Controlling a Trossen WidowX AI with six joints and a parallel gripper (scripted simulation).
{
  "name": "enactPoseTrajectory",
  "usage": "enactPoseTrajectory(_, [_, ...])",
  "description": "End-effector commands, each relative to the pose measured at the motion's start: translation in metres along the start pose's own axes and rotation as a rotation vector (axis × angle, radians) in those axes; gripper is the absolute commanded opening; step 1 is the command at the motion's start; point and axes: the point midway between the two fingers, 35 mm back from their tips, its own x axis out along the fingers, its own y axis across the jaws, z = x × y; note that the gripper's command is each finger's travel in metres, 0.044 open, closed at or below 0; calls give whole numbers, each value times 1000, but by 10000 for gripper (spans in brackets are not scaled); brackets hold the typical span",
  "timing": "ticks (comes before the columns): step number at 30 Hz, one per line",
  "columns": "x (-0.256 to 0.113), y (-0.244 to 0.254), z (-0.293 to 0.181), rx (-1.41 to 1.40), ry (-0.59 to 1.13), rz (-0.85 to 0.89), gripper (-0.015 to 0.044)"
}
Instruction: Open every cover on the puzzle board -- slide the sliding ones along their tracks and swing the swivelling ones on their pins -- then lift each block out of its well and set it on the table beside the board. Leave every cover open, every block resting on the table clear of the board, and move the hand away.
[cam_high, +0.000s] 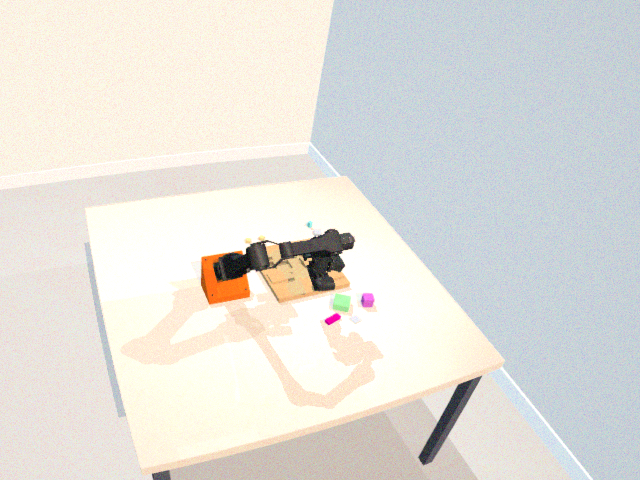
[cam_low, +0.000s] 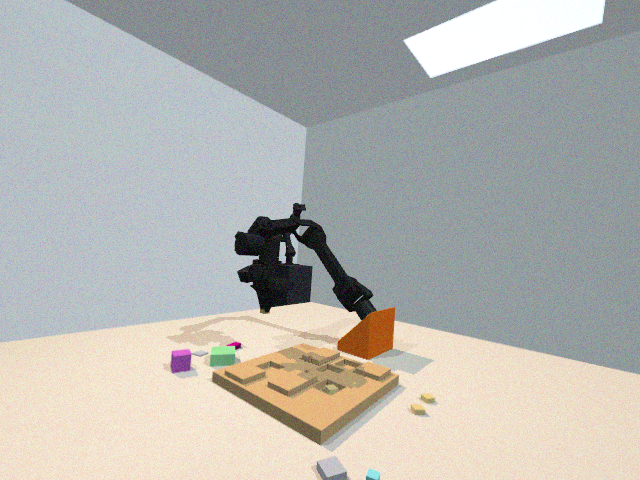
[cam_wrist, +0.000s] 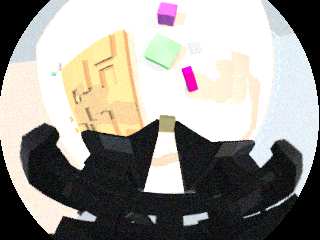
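Note:
My gripper (cam_low: 264, 310) (cam_wrist: 167, 124) is shut on a small olive-yellow block (cam_wrist: 167, 123), held in the air beyond the board's edge, above the table. The wooden puzzle board (cam_high: 289, 292) (cam_low: 315, 415) (cam_wrist: 131, 75) has raised covers, among them one cover (cam_low: 245, 372), a second (cam_low: 291, 382) and a third (cam_low: 374, 370). Several wells show open. A small yellowish block (cam_low: 330, 388) sits in one well. Two yellow blocks (cam_low: 427, 397) (cam_low: 417, 409) lie on the table beside the board. The arm hides part of the board in the top view.
A green block (cam_high: 341, 302) (cam_low: 222, 356) (cam_wrist: 163, 51), a purple cube (cam_high: 367, 299) (cam_low: 180, 360) (cam_wrist: 167, 14), a magenta bar (cam_high: 332, 318) (cam_wrist: 190, 79) and a pale flat piece (cam_high: 355, 319) (cam_wrist: 194, 47) lie beside the board. A grey block (cam_low: 331, 468) and cyan block (cam_low: 372, 474) lie opposite.

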Motion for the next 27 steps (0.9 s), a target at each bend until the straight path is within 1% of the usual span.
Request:
enactPoseTrajectory(1, [4, -2, -4, -11, 8, -4, 80])
enactPoseTrajectory(27, [46, 0, 1, -9, 9, 2, 80])
